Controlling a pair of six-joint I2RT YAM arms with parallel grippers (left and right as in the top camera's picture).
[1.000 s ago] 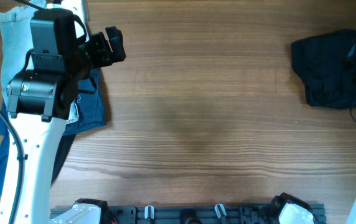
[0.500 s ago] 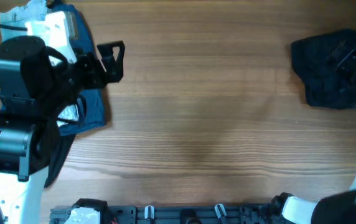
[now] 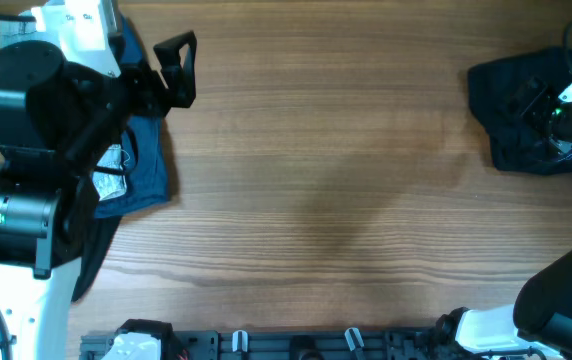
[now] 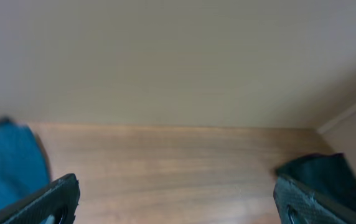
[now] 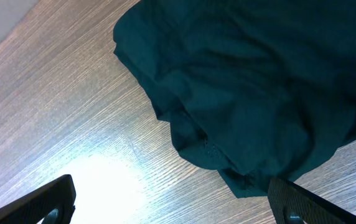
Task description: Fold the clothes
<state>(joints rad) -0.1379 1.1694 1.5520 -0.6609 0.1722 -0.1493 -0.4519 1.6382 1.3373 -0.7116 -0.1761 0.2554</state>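
A crumpled dark garment (image 3: 516,110) lies at the table's far right; in the right wrist view (image 5: 259,81) it fills the upper right. My right gripper (image 5: 172,205) is open and empty, hovering over the garment's near edge; in the overhead view it (image 3: 556,115) is dark against the cloth. A stack of blue clothes (image 3: 141,170) lies at the far left, partly hidden under my left arm. My left gripper (image 3: 178,68) is open and empty above the table, just right of the blue stack. The left wrist view shows its jaws (image 4: 178,205) wide apart, the blue cloth (image 4: 7,162) at left and the dark garment (image 4: 318,171) at right.
A black rail with white clips (image 3: 306,345) runs along the front edge. A pale cloth (image 3: 11,30) shows at the top left corner behind the left arm. Bare wooden tabletop (image 3: 326,170) lies between the two piles.
My left arm has swung and its gripper has moved slightly toward the back. My right arm has come in from the right edge over the dark garment.
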